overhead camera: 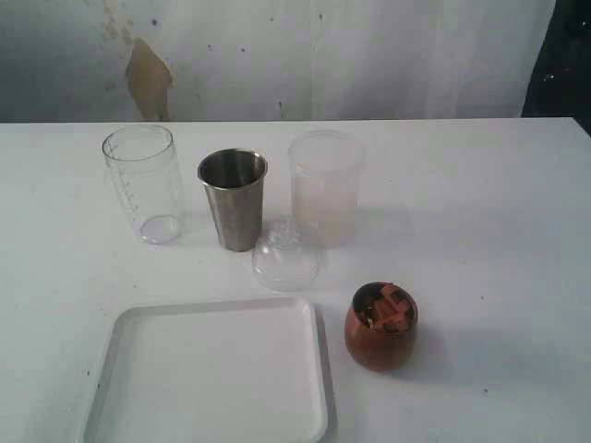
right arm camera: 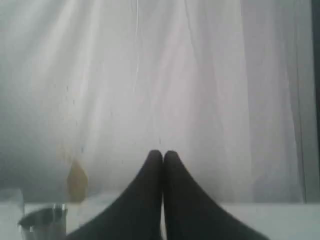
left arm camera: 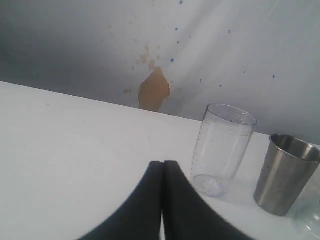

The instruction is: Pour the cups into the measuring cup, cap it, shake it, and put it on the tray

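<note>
Both grippers are empty with their dark jaws pressed together: the left gripper (left arm camera: pixel 163 162) hangs above the white table (overhead camera: pixel 499 212), and the right gripper (right arm camera: pixel 162 152) faces the pale curtain, clear of everything.

Take the tapered shiny stainless-steel tumbler (overhead camera: pixel 235 198) as the landmark. In the exterior view, the clear graduated measuring cup (overhead camera: pixel 143 183) stands upright just to its left, apart from it and uncapped. A cloudy frosted container (overhead camera: pixel 324 187) stands near on the tumbler's right, and a clear domed lid (overhead camera: pixel 286 254) lies just in front of the tumbler's base. The squat reddish-brown wooden cup (overhead camera: pixel 381 325) sits well apart, forward and to the right, with dark and orange pieces inside. The flat white plastic tray (overhead camera: pixel 217 306) lies forward of the tumbler, with nothing on it.

No pouring seems to have begun, so the first pour is the step in hand. Next, a gripper would need to open, close around one cup's wall and tip it over the measuring cup's mouth, taking care not to knock its close neighbours.
</note>
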Controlling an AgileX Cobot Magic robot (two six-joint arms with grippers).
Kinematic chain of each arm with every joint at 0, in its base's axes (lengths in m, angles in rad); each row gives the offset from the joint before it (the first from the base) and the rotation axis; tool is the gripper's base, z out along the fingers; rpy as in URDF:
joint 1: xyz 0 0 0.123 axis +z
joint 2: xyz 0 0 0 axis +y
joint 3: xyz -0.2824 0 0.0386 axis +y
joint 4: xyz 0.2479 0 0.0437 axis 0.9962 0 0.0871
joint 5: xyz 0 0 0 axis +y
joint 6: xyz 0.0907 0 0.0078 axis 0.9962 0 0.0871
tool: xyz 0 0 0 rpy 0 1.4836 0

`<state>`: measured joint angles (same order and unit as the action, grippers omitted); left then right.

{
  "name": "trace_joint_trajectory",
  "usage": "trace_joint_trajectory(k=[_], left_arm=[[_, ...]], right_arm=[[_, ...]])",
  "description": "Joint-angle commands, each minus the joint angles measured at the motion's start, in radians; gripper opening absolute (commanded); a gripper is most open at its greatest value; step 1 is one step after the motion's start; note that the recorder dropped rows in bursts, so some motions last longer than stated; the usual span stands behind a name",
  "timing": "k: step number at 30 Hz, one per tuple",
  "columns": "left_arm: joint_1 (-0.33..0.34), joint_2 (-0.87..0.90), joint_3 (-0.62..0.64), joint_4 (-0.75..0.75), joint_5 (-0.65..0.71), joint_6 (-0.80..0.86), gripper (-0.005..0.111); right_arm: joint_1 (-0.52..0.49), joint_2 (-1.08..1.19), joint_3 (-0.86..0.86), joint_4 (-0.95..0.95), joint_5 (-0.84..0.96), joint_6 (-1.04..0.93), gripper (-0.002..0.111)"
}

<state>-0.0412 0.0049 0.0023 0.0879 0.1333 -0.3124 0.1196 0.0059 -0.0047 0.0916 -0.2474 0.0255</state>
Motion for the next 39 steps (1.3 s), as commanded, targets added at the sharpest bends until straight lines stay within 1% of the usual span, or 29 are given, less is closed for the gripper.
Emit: trace_joint_trajectory(k=[1,3,7,9,14,16,19,20,22,23,25,29,31,34,36,37,39], left_arm=[[-0.001,-0.005,-0.002,0.003,-0.009,0.0,0.0],[-0.001,-0.005,-0.002,0.003,-0.009,0.0,0.0],[-0.001,-0.005,-0.002,0.003,-0.009,0.0,0.0],[-0.001,-0.005,-0.002,0.003,-0.009,0.0,0.0],[-0.001,-0.005,-0.002,0.003,-0.009,0.0,0.0],[-0.001,-0.005,-0.002,0.003,-0.009,0.0,0.0],[-0.001,-0.005,-0.002,0.003,-0.009,0.0,0.0],[-0.001,-0.005,-0.002,0.003,-0.009,0.0,0.0],[-0.001,-0.005,-0.002,0.003,-0.009,0.0,0.0],[-0.001,-0.005,-0.002,0.003,-0.009,0.0,0.0],[-0.001,-0.005,-0.002,0.003,-0.009,0.0,0.0],[-0.001,-0.005,-0.002,0.003,-0.009,0.0,0.0],[-0.001,-0.005,-0.002,0.003,-0.009,0.0,0.0],[-0.001,-0.005,-0.002,0.003,-0.009,0.0,0.0],[-0.001,-0.005,-0.002,0.003,-0.009,0.0,0.0],[-0.001,-0.005,-0.002,0.003,-0.009,0.0,0.0],[-0.001,-0.005,-0.002,0.003,-0.009,0.0,0.0]], right_arm=[[-0.001,-0.006,0.005,-0.002,-0.257,0.014,0.0],[-0.001,-0.006,0.005,-0.002,-0.32,0.076,0.0],[-0.001,-0.006,0.005,-0.002,-0.406,0.396,0.0],[-0.001,-0.003,0.005,-0.002,-0.399,0.398,0.0],[-0.001,0.089,-0.057,-0.022,-0.386,0.258,0.0],[-0.001,0.192,-0.12,-0.026,-0.392,0.255,0.0],[-0.001,0.428,-0.226,-0.079,-0.402,0.255,0.0],[-0.001,0.469,-0.239,-0.092,-0.404,0.255,0.0],[-0.001,0.646,-0.267,-0.148,-0.404,0.278,0.0],[-0.001,0.699,-0.267,-0.163,-0.404,0.294,0.0],[-0.001,0.812,-0.267,-0.242,-0.379,0.301,0.0],[-0.001,0.985,-0.248,-0.581,-0.363,0.478,0.0],[0.001,1.032,-0.23,-0.7,-0.371,0.533,0.003],[0.001,1.081,-0.21,-0.795,-0.409,0.557,0.015],[0.001,1.111,-0.195,-0.839,-0.436,0.562,0.029],[0.001,1.127,-0.19,-0.854,-0.453,0.562,0.039],[0.001,1.161,-0.177,-0.863,-0.507,0.562,0.06]])
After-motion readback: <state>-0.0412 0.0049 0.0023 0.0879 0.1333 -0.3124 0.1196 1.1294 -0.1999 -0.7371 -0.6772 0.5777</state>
